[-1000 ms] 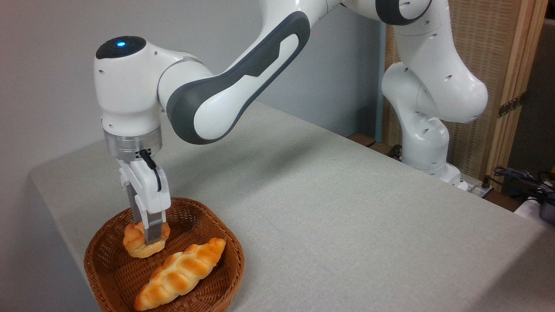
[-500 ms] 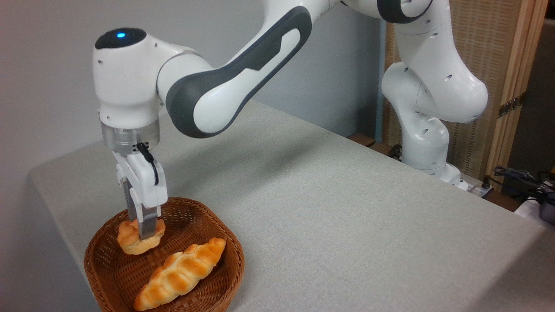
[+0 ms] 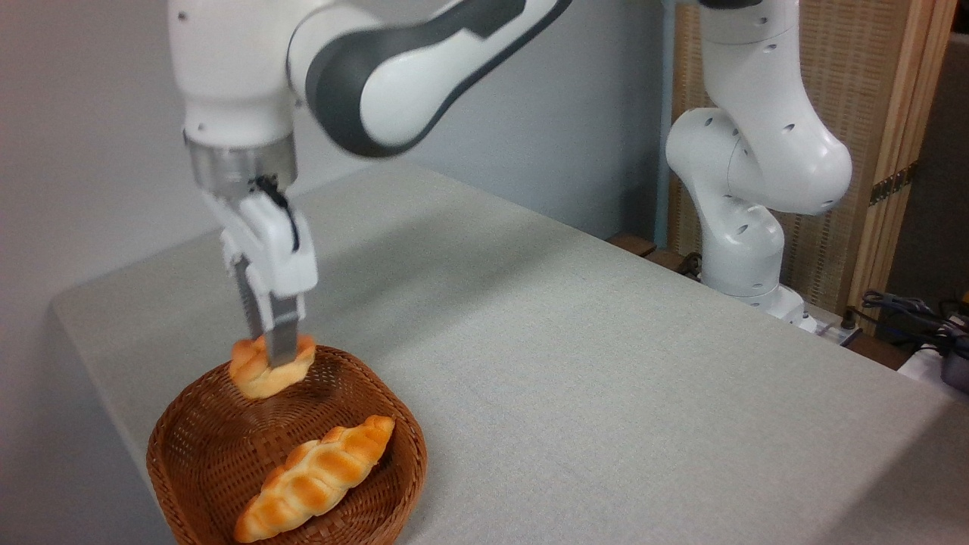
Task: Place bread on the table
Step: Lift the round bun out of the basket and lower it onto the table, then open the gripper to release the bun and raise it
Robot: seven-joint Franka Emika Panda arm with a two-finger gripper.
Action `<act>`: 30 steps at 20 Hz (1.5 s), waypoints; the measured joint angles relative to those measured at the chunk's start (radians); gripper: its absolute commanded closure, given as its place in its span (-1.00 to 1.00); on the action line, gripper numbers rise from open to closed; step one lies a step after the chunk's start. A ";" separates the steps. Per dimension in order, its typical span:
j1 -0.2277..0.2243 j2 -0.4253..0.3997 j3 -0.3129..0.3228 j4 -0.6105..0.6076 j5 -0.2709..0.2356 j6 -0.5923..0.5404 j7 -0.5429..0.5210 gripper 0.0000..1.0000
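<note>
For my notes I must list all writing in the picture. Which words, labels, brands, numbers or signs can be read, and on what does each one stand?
None can be read.
The arm, the pincer shut on the bread, the long loaf, the basket and the table show no writing.
The devices at the right edge are too small to tell.

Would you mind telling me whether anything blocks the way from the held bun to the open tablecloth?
Nothing visible does. The gripper holds the bun above the wicker basket, clear of its rim and of the braided loaf; the table to the right is bare.
</note>
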 measured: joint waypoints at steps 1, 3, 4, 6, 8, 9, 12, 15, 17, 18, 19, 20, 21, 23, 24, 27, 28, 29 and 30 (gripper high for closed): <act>0.000 -0.030 0.008 0.000 0.000 -0.055 0.007 0.16; 0.000 -0.092 0.023 -0.009 0.000 -0.163 0.030 0.10; -0.004 -0.122 0.028 -0.027 0.000 -0.204 0.045 0.09; -0.033 -0.186 0.040 -0.104 0.002 -0.240 0.065 -0.01; -0.075 -0.229 0.051 -0.184 0.028 -0.240 0.074 -0.41; -0.101 -0.248 0.054 -0.227 0.045 -0.239 0.075 -0.51; -0.169 -0.266 0.056 -0.317 0.089 -0.194 0.075 -0.66; -0.203 -0.262 0.056 -0.392 0.103 -0.099 0.075 -1.00; -0.209 -0.258 0.057 -0.426 0.107 -0.061 0.081 -1.00; -0.209 -0.255 0.058 -0.434 0.111 -0.051 0.090 -1.00; -0.209 -0.251 0.060 -0.437 0.114 -0.045 0.098 -1.00; -0.209 -0.246 0.061 -0.438 0.116 -0.040 0.102 -1.00; -0.209 -0.243 0.063 -0.438 0.117 -0.034 0.102 -1.00; -0.209 -0.241 0.064 -0.438 0.117 -0.029 0.102 -1.00; -0.209 -0.241 0.065 -0.437 0.117 -0.028 0.102 -1.00; -0.209 -0.242 0.067 -0.425 0.117 -0.027 0.102 -1.00; -0.208 -0.243 0.069 -0.414 0.117 -0.031 0.102 -1.00; -0.204 -0.244 0.071 -0.397 0.117 -0.043 0.102 -1.00; -0.196 -0.245 0.073 -0.375 0.117 -0.064 0.102 -1.00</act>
